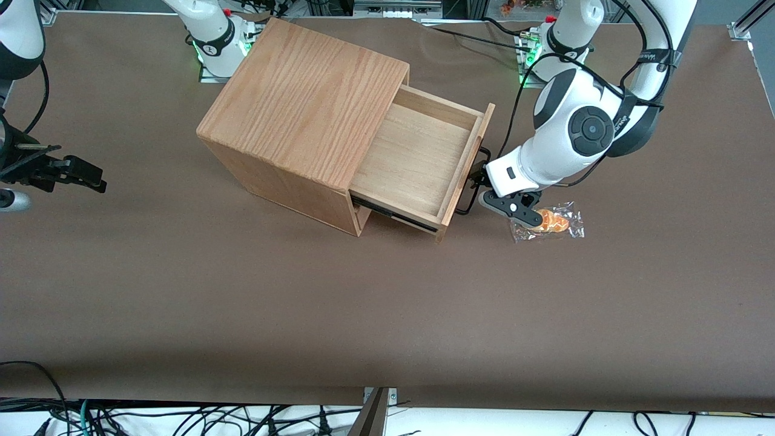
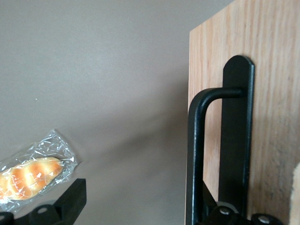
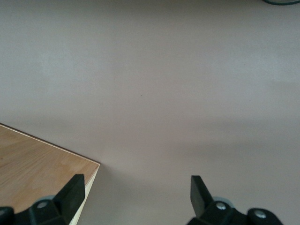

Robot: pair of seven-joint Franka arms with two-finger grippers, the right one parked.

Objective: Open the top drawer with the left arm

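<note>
Top drawer (image 1: 424,158) stands well out of oak box (image 1: 303,115), pull near done. Left arm (image 1: 569,133) at drawer's 3 o'clock; gripper (image 1: 484,181) spread wide, one finger (image 2: 236,136) between handle (image 2: 197,154) and panel. Judged next: back clear.

a matte brown surface (image 1: 242,290) is seen. oak grain is shown on the box (image 1: 303,103); pale wood on the top drawer (image 1: 418,160). the handle (image 2: 196,154) and pincer (image 1: 493,191) are black, at 3 o'clock.
</note>
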